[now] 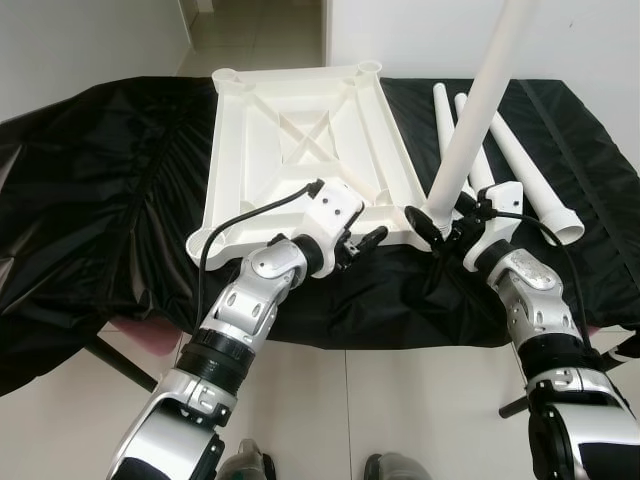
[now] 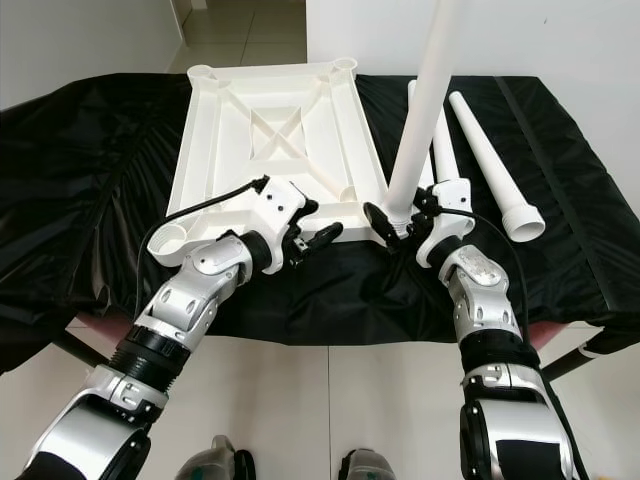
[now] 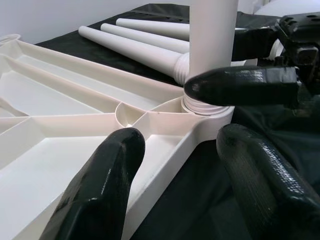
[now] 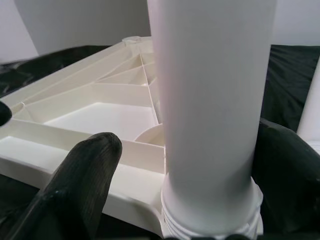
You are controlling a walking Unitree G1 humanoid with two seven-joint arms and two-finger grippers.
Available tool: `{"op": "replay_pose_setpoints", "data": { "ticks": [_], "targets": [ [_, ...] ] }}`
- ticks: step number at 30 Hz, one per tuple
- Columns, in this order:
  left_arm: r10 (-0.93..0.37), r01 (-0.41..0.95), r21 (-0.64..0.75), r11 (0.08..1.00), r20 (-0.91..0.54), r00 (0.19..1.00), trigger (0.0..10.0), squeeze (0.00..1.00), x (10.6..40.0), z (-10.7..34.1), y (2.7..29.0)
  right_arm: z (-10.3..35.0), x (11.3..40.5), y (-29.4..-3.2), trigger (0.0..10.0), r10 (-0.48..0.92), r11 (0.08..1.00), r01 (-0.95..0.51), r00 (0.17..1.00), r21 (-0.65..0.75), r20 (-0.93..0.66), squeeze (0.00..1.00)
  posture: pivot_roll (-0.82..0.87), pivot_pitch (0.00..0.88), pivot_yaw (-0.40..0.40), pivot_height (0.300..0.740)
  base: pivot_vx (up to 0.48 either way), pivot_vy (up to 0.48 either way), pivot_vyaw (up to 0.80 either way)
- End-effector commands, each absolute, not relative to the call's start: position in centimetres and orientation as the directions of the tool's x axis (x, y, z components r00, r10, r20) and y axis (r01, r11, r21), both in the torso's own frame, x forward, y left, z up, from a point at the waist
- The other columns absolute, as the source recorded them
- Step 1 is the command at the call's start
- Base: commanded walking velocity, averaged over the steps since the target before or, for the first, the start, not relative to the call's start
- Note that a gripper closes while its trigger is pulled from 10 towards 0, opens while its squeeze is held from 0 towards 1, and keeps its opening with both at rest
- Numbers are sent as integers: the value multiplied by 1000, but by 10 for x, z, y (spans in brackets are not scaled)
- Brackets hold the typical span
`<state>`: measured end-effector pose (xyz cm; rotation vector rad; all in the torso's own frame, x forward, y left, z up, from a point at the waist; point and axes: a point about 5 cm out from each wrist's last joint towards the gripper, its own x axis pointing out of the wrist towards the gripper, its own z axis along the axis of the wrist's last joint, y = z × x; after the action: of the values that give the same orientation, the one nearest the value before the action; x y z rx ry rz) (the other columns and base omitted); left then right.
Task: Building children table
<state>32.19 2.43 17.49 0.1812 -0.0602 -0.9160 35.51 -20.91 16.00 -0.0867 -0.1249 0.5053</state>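
Note:
The white table top (image 1: 300, 130) lies upside down on a black-draped table. A white table leg (image 1: 480, 110) stands slightly tilted in the near right corner socket (image 3: 207, 107). My right gripper (image 1: 440, 222) is open around the table leg just above its threaded base, one finger (image 4: 75, 185) on each side. My left gripper (image 1: 365, 240) is open at the top's near edge, just left of that corner. Its fingers (image 3: 100, 190) are spread wide, with the rim between them and not gripped.
Three loose white legs (image 1: 530, 170) lie on the black cloth (image 1: 100, 200) to the right of the top. The draped table's front edge is close to my body, with tiled floor (image 1: 400, 400) below. A white wall rises behind the table.

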Motion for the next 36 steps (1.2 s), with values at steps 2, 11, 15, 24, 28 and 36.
{"op": "replay_pose_setpoints", "data": {
  "ticks": [2, 11, 15, 24, 28, 36],
  "targets": [
    [-841, 835, 180, 520, -65, 538, 10000, 0, 314, 169, 23, 162, 358, -209, 10000, 484, 874, -475, 867, -99, 118, 0, -45, 20, 51, 740, 0, 0, 0],
    [-864, 861, 175, 477, -84, 496, 10000, 0, 306, 166, 18, 161, 366, -213, 4549, 441, 897, -435, 891, -78, 107, 0, -43, 24, 57, 740, 0, 0, 0],
    [-865, 862, 174, 477, -82, 495, 10000, 0, 306, 167, 17, 161, 366, -214, 0, 447, 895, -442, 888, -68, 107, 0, -40, 30, 53, 740, 0, 0, 0],
    [-866, 864, 173, 473, -92, 492, 10000, 0, 304, 167, 19, 161, 364, -217, 0, 470, 882, -465, 874, -73, 122, 0, -41, 32, 45, 740, 0, 0, 0],
    [-866, 865, 174, 470, -95, 490, 10000, 0, 304, 166, 19, 162, 363, -214, 0, 425, 905, -423, 891, -50, 161, 0, -41, 32, 45, 740, 0, 0, 0],
    [-857, 857, 175, 485, -103, 505, 10000, 0, 306, 165, 21, 164, 357, -199, 0, 285, 954, -299, 930, 26, 233, 0, -46, 33, 45, 740, 0, 0, 0]
  ]
}}
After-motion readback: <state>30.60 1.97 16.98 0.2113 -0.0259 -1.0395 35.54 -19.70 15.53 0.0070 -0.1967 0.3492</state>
